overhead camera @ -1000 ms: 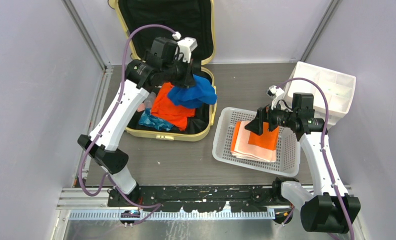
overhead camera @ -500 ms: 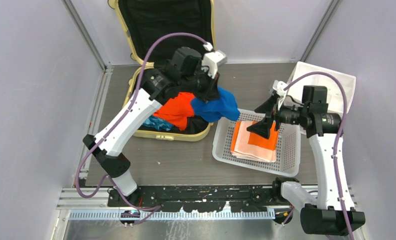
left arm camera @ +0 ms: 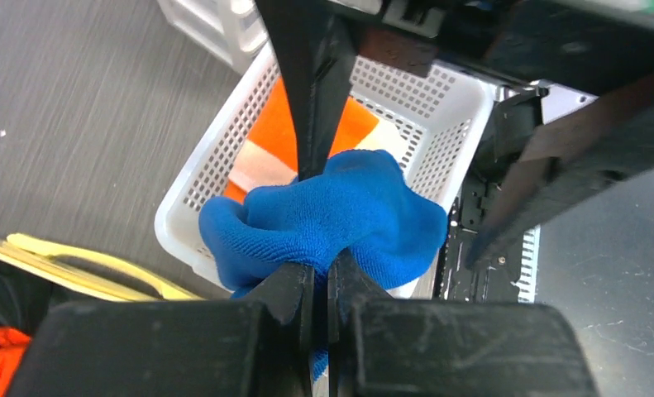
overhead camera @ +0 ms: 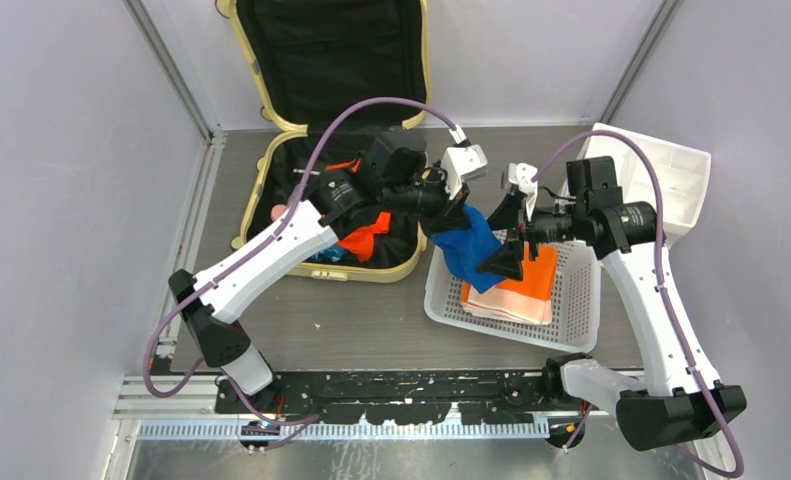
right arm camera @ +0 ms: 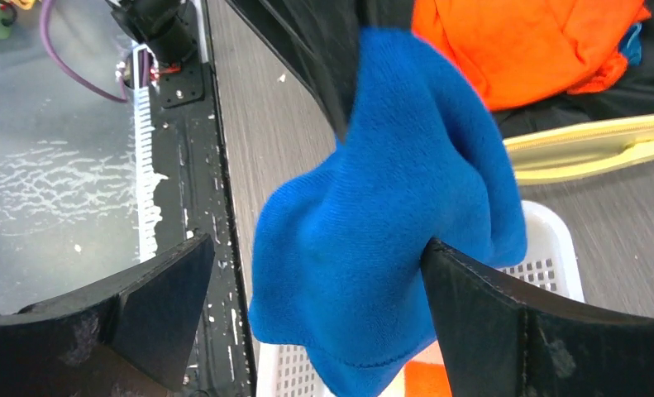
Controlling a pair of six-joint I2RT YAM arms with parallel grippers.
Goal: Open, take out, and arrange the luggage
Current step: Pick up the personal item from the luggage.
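Plainly, the pale yellow suitcase [overhead camera: 343, 272] lies open at 11 o'clock on the counter [overhead camera: 371, 320]. Its black-lined lid is raised at the back and an orange garment [overhead camera: 369, 240] is bunched in the lower half. At 3 o'clock from that lower half stands a white perforated basket [overhead camera: 441, 298], holding a folded orange cloth [overhead camera: 539, 280] on top of a pale peach one [overhead camera: 501, 300]. The left fingers [left arm camera: 286, 289] are clamped together on a blue cloth [left arm camera: 331, 215] — it hangs over the basket's 9 o'clock side, the side nearest the suitcase. The right fingers [right arm camera: 154, 302] stand wide apart, pointing in from 3 o'clock, with the hanging cloth between them. In the right wrist view, the finger on the right touches the fabric and the other is clear of it. A white drawer bin [overhead camera: 671, 165] sits at the counter's 2 o'clock, just beyond the basket's far right corner.
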